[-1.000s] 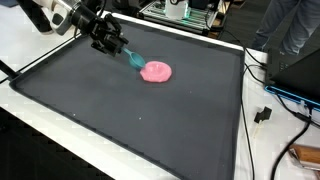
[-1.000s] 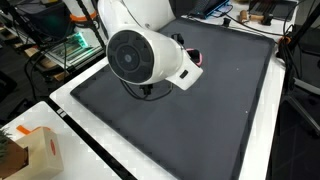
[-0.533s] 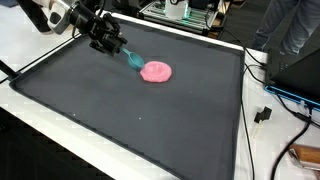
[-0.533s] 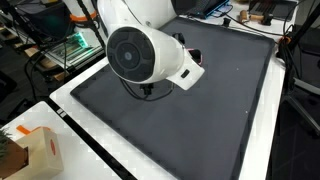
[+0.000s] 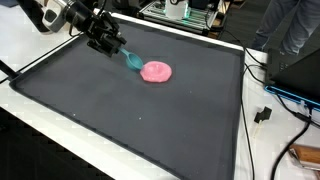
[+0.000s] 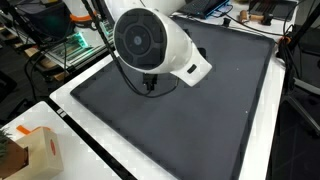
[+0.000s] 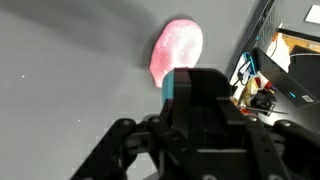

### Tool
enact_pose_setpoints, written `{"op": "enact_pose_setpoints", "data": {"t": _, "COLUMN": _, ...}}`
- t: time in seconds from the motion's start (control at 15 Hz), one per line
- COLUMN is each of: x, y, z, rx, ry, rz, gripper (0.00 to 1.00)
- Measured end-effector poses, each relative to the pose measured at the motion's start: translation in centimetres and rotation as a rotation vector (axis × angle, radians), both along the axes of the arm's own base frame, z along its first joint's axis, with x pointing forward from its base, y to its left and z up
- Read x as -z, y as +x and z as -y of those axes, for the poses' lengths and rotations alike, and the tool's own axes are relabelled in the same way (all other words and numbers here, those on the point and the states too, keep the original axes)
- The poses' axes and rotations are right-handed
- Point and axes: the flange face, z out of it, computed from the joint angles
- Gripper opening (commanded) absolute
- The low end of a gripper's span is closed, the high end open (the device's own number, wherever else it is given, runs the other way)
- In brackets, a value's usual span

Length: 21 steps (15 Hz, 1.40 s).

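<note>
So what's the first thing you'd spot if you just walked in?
The bright pink round blob jumps out, lying alone toward the far side of the big black mat. Right beside it, the gripper holds a teal tool that points down at the blob. In an exterior view, the arm's big white round joint fills the middle of the picture.

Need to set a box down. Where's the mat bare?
The mat is bare from the pink disc to its near edge and both sides. Crowded only by the far edge, where the jaws hold a teal tool beside the disc.
</note>
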Motion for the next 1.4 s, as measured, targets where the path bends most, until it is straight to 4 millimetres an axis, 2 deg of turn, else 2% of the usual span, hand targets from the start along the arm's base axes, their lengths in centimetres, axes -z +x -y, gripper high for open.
{"op": "enact_pose_setpoints", "data": {"t": 0.33, "x": -2.8, "y": 1.3, "z": -3.0, "rx": 0.046, "ry": -0.088, "rz": -0.052, "gripper": 0.25}}
{"op": "enact_pose_setpoints", "data": {"t": 0.73, "x": -7.3, "y": 2.4, "z": -8.6, "rx": 0.097, "ry": -0.346, "rz": -0.100, "gripper": 0.25}}
{"op": "enact_pose_setpoints", "data": {"t": 0.93, "x": -9.0, "y": 2.3, "z": -11.7, "rx": 0.115, "ry": -0.508, "rz": -0.103, "gripper": 0.25}}
{"op": "enact_pose_setpoints", "data": {"t": 1.13, "x": -10.1, "y": 1.8, "z": -14.9, "rx": 0.129, "ry": -0.673, "rz": -0.091, "gripper": 0.25}}
{"op": "enact_pose_setpoints", "data": {"t": 1.4, "x": -10.4, "y": 0.9, "z": -18.7, "rx": 0.174, "ry": -0.881, "rz": -0.044, "gripper": 0.25}}
